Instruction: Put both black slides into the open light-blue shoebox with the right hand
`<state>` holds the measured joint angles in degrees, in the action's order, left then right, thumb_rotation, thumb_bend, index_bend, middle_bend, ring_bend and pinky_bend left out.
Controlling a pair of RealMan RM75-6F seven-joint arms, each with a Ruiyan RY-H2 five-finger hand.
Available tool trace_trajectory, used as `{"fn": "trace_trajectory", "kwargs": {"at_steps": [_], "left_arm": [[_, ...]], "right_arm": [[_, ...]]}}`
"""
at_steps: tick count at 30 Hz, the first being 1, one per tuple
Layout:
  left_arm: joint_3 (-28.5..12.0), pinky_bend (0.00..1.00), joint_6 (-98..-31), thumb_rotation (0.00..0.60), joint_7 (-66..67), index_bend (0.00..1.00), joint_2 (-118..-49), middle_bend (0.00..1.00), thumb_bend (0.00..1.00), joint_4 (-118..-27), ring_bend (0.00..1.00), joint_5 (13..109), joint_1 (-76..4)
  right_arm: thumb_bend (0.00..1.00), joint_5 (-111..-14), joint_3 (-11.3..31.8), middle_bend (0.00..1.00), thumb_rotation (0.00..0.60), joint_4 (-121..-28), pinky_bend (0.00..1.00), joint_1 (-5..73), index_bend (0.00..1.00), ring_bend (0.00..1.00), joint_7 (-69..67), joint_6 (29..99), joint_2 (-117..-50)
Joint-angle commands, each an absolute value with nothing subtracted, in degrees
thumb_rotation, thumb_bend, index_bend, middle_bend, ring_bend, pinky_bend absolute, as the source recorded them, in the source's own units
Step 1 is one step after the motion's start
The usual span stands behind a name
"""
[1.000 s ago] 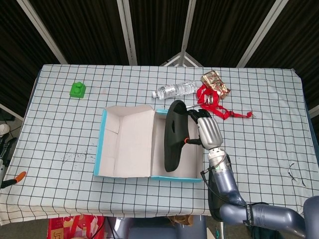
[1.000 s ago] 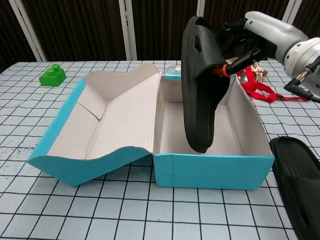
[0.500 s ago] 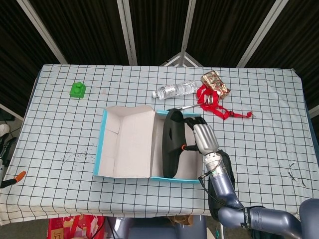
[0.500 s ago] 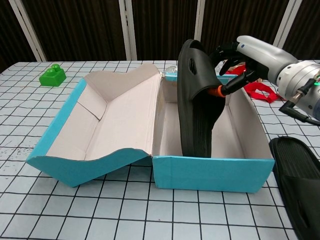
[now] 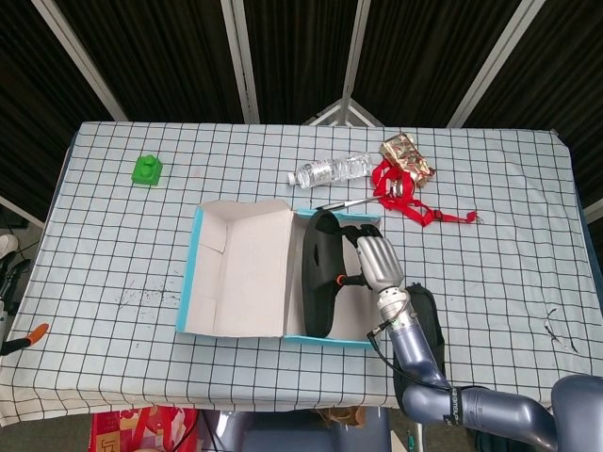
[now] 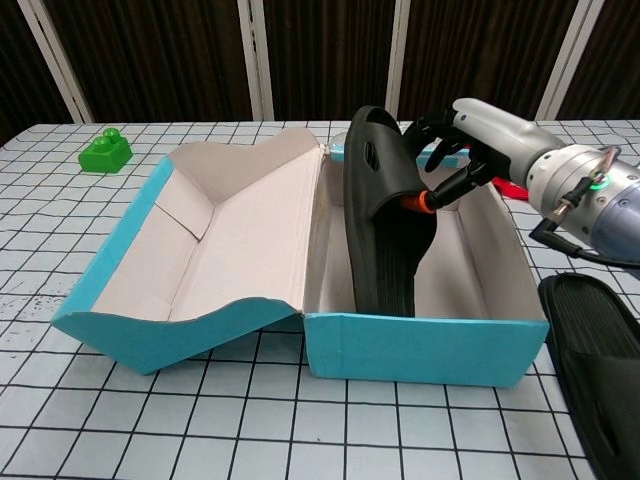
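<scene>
Right hand [image 5: 375,261] holds slide [image 5: 318,276] inside shoebox [image 5: 195,273].

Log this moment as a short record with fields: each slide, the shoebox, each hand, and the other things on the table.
held slide: on its edge inside the box, toe end above the rim
second slide: flat on the table, right of the box
shoebox: light blue, open, lid folded out to its left
right hand: grips the held slide over the box
left hand: partly in view at the left edge
other things: green toy block, plastic bottle, red strap, crumpled foil wrapper
</scene>
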<state>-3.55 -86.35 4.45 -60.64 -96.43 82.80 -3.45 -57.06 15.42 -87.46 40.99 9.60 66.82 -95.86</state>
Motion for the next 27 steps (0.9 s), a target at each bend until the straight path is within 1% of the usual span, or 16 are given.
{"fn": "trace_trajectory", "kwargs": {"at_steps": [1, 16, 27], "left_arm": [[-3.54, 0.00, -86.38, 0.600, 4.40, 0.10, -60.64, 0.00, 0.17, -96.40, 0.00, 82.85, -3.43], [-3.40, 0.00, -86.16, 0.600, 4.93, 0.10, -60.79, 0.00, 0.17, -96.46, 0.00, 82.87, -3.51], [-3.40, 0.00, -86.29, 0.600, 4.98, 0.10, -60.80, 0.00, 0.17, -96.48, 0.00, 82.95, -3.47]], "right_arm": [[0.40, -56.58, 15.86, 0.52, 0.600, -85.95, 0.15, 41.49, 0.50, 0.33, 9.22, 65.44, -97.05], [0.40, -55.02, 17.13, 0.52, 0.600, -79.51, 0.15, 43.40, 0.51, 0.33, 9.42, 60.87, -102.01], [0.41, -54.35, 16.14, 0.53, 0.600, -76.67, 0.14, 43.61, 0.51, 0.33, 10.94, 58.20, -103.43]]}}
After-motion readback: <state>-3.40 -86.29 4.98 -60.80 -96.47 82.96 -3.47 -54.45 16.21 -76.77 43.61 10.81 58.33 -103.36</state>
